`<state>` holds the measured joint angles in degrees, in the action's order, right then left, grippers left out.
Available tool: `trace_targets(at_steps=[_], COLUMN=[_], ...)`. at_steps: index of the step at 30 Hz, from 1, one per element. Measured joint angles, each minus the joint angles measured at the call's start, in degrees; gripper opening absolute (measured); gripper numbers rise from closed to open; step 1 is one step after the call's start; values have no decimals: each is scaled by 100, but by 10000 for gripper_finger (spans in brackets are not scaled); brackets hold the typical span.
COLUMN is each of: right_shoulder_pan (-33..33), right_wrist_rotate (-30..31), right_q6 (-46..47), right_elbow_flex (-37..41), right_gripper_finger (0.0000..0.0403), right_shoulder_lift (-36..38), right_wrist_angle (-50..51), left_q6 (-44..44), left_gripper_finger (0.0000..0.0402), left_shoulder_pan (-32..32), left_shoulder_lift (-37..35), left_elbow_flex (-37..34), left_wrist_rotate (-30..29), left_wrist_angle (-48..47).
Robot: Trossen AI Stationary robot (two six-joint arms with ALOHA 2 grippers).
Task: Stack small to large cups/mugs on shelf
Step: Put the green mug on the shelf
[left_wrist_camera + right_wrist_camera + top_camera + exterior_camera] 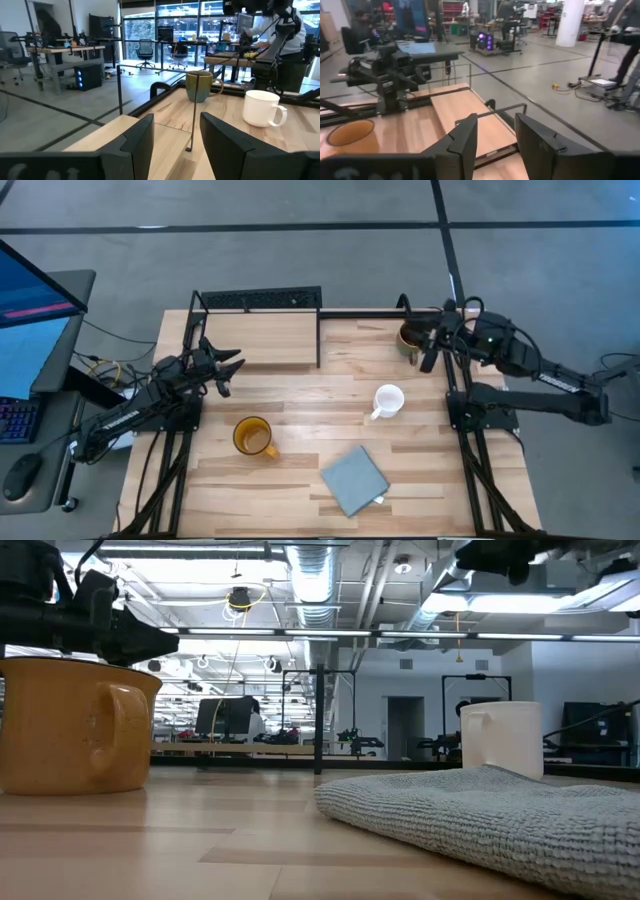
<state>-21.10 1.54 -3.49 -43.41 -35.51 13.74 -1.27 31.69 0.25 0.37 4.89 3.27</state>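
The small white mug [388, 400] stands upright on the table right of centre. The yellow-orange mug [253, 436] stands near the front left, its mouth up. The olive-brown mug [410, 337] stands at the far right. The shelf [265, 340] is at the far left with nothing on it. My left gripper [232, 372] is open and empty beside the shelf's near edge. Its wrist view shows the olive mug [200, 86] and the white mug [262, 107] ahead. My right gripper [432, 346] is open and empty, raised right beside the olive mug, which its wrist view does not show.
A folded grey cloth [354, 480] lies near the table's front edge, right of the yellow mug. The shelf's black frame bar [319, 330] stands between the shelf and the olive mug. A monitor and keyboard sit off the table's left side.
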Motion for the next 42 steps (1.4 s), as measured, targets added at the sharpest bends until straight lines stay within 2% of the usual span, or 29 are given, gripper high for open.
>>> trace_targets(at_steps=[15, 19, 29, 36, 42], right_shoulder_pan=[260, 262, 260, 154, -236], right_wrist_rotate=[14, 273, 1376, 1399, 1416], right_q6=[43, 40, 41, 67, 495], right_elbow_flex=[-506, -506, -504, -499, -499], right_gripper_finger=[154, 154, 154, 154, 154], right_shoulder_lift=[-655, -829, -1052, -1220, -1416], right_wrist_angle=[100, 239, 963, 1405, 1969], left_q6=[-176, -176, -176, -174, -176], left_gripper_finger=[151, 151, 151, 151, 151], left_shoulder_pan=[1, 0, 0, 1, 1], left_shoulder_lift=[0, 0, 2, 1, 2], left_elbow_flex=[-1, -1, 1, -1, 1], left_wrist_rotate=[2, 2, 0, 0, -28], left_wrist_angle=[-5, -6, -46, -50, -57])
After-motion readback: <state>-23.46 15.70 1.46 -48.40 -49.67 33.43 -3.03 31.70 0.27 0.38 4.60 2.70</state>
